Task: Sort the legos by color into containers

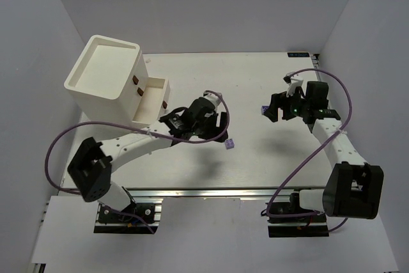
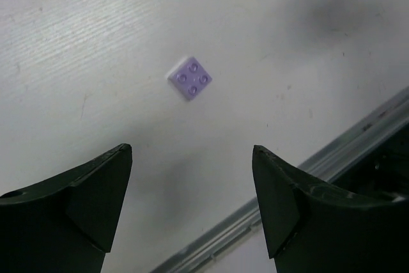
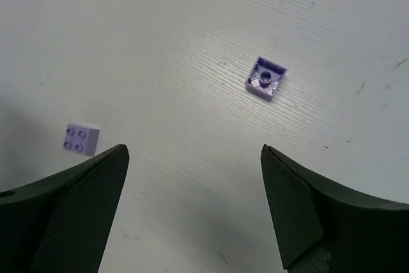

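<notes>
Gaping wide, left tool (image 2: 192,153) above lavender lego (image 2: 190,78), apparently untouched, right tool (image 3: 195,150) empty

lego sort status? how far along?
Apparently done: no green bricks visible on the table; open drawer contents unclear. In hand: nothing. The left end effector is open, aimed at a studs-up lavender brick; the right end effector is open, aimed at an upside-down lavender brick. Left: at least those two.
</notes>
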Controlling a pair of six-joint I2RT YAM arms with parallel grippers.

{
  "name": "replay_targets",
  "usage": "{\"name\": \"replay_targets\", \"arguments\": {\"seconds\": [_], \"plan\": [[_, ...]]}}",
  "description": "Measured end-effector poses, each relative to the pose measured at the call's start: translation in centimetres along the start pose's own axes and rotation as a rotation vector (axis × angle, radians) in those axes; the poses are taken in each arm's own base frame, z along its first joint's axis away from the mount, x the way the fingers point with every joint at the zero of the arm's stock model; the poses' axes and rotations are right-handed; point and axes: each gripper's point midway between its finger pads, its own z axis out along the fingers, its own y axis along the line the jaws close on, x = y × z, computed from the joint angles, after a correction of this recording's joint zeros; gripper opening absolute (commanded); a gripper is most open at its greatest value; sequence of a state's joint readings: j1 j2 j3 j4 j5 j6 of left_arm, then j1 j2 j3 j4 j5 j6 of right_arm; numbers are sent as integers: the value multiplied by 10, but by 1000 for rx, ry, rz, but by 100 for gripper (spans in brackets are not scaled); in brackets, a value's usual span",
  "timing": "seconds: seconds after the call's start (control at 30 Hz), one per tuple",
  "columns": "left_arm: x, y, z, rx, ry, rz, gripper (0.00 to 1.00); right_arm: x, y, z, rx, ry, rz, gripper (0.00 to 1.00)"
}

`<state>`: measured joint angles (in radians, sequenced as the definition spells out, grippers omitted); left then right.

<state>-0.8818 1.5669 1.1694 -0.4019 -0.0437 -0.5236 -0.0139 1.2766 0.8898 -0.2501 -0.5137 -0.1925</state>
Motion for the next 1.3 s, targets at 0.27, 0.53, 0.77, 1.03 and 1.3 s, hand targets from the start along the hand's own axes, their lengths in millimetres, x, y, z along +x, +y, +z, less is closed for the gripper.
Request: {"name": "replay_targets", "arguments": {"seconds": [0.27, 0.53, 0.77, 1.03, 1.3], "plan": [[9, 16, -76, 29, -142, 5, 88, 18, -36, 32, 156, 96, 72, 89], [27, 40, -107, 10, -199, 69, 89, 42, -68, 89, 267, 259, 85, 86], [46, 54, -101, -24, -159, 124, 88, 32, -81, 112, 334, 272, 78, 79], [35, 55, -112, -30, -217, 143, 89, 43, -80, 123, 359, 306, 97, 66], [29, 53, -121, -16, -256, 138, 88, 53, -82, 127, 373, 332, 112, 42]]}}
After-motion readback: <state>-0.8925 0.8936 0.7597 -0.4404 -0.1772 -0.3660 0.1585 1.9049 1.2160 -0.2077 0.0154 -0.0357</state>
